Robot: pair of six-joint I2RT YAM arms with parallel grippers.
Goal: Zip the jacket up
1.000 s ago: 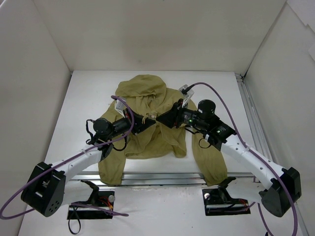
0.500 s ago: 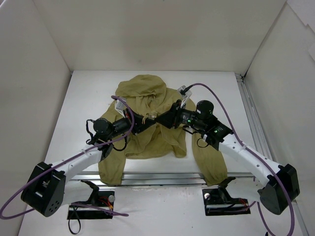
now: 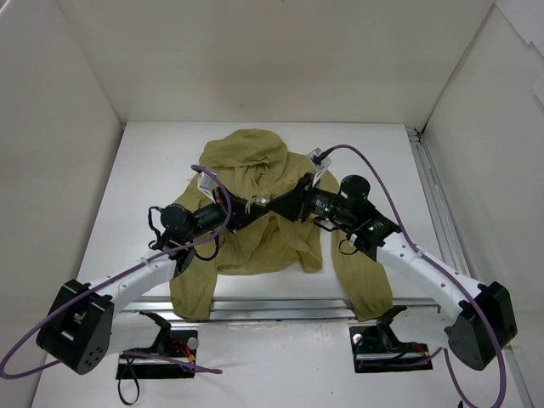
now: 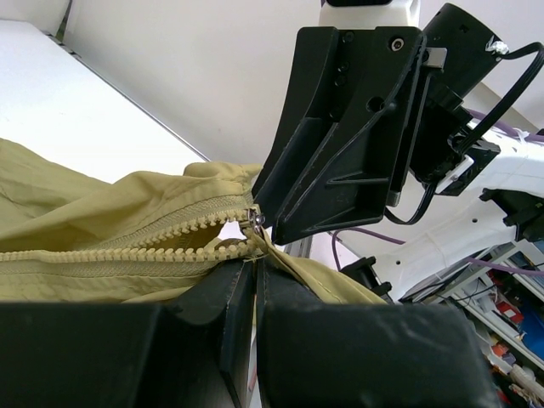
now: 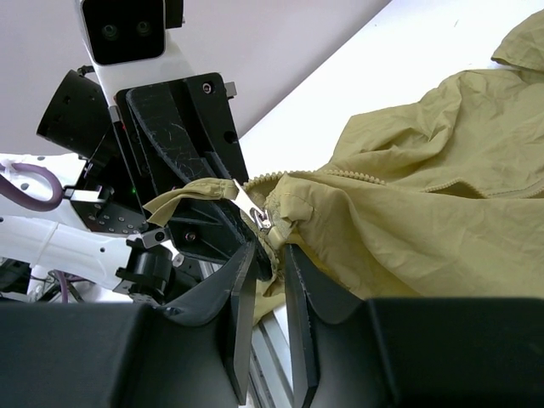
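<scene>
— On the table (image 3: 144,170), where does the jacket (image 3: 263,242) lie?
— At the centre. Its long axis runs twelve to six o'clock, with the hood pointing to twelve and the hem at six.
— And the left gripper (image 4: 255,276)?
— Its jaws are pressed together on the jacket's front edge, just beside the zipper teeth (image 4: 127,246).
— The right gripper (image 5: 268,255)?
— Its fingers stand a narrow gap apart at the zipper slider (image 5: 259,217). Whether they pinch it cannot be told.

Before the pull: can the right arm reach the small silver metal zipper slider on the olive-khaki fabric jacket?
Probably yes: the silver zipper slider lies exposed just off the jaws of the right gripper, with nothing between.
</scene>
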